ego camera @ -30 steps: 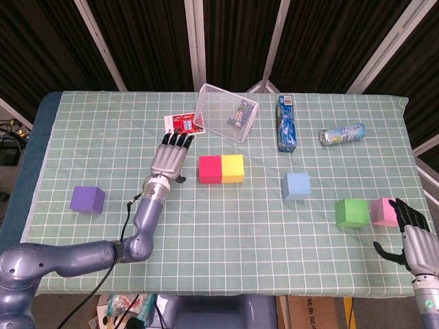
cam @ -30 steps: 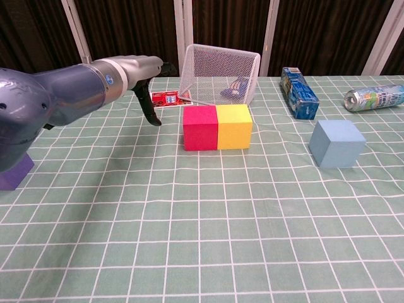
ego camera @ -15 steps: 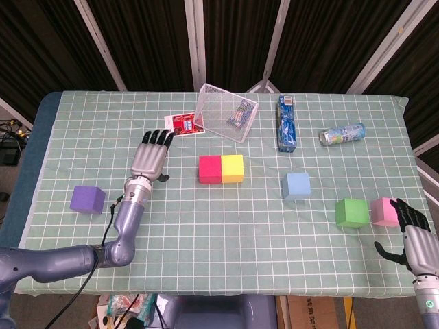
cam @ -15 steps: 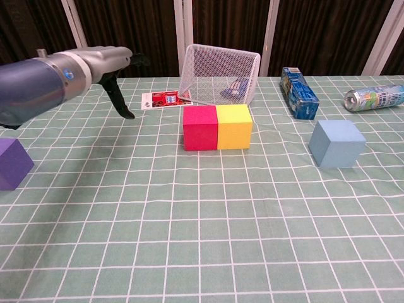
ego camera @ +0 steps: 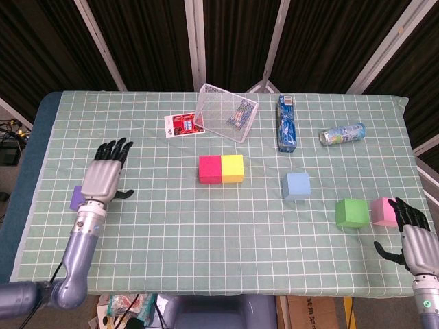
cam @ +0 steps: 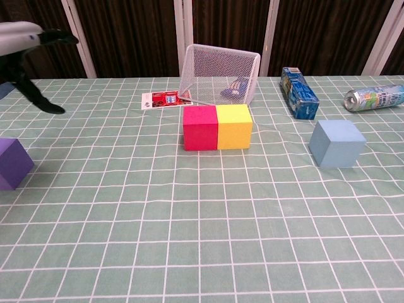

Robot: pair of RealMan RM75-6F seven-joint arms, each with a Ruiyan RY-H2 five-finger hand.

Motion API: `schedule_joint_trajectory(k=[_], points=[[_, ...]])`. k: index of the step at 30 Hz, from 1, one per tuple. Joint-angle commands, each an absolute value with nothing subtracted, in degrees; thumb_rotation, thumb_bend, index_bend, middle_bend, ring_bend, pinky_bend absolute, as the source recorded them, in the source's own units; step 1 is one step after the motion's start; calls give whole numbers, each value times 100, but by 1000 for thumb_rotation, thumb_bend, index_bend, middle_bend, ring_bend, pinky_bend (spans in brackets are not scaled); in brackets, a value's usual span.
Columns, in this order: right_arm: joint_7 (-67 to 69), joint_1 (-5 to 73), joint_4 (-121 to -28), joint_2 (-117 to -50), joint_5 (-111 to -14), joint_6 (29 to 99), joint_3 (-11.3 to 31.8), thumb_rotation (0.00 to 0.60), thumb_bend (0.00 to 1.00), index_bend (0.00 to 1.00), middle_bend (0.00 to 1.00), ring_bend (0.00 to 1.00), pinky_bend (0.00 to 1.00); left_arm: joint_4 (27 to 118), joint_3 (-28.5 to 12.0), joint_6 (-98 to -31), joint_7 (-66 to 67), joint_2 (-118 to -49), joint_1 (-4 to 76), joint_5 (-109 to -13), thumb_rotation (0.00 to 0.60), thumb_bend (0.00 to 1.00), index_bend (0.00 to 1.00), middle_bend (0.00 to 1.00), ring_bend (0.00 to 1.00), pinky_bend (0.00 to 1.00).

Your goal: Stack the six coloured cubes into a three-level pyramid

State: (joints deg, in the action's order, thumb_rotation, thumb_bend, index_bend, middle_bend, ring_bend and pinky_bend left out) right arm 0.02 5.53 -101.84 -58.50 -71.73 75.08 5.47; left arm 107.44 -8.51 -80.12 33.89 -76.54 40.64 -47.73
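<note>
A red cube and a yellow cube stand touching side by side mid-table; they show in the chest view too, red cube, yellow cube. A light blue cube sits to their right. Green cube and pink cube lie near the right edge. The purple cube is at far left, partly hidden behind my left hand, which hovers open above it with fingers spread. My right hand is open beside the pink cube, holding nothing.
A tilted wire basket stands at the back, a red card beside it. A blue carton and a lying can are at back right. The table's front edge is close to my right hand.
My left hand has swept left and toward me, from beside the red cube to above the purple cube. The right hand and all cubes stayed put.
</note>
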Motion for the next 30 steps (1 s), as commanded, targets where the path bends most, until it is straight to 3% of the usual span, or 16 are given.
schedule_joint_trajectory(k=[1,9,15,22,30], points=[[-186,582,-10253,-5864,-7139,7555,574,600,298,0,0,0,0,11134,-445,-8451,3083,-7225,3590,-5409,600,107,0,0,0,0],[-752,791,-10472,-5906,-7121,7563,704,600,299,0,0,0,0,11203,-149,-8625,2839,-6802,3181,-6031,600,108,0,0,0,0],[-1412,1221,-10758,-5914,-6940,7188,868,600,299,0,0,0,0,11212,-292,-8514,2472,-6552,3063,-6037,600,107,0,0,0,0],[-2200,2108,-10789,-6202,-6566,6481,1264,600,299,0,0,0,0,11277,-460,-8432,2184,-6320,2961,-6115,600,108,0,0,0,0],[-2632,3190,-10139,-6512,-5686,5306,1606,600,298,0,0,0,0,11369,-598,-8334,1982,-6153,2865,-6159,600,107,0,0,0,0]])
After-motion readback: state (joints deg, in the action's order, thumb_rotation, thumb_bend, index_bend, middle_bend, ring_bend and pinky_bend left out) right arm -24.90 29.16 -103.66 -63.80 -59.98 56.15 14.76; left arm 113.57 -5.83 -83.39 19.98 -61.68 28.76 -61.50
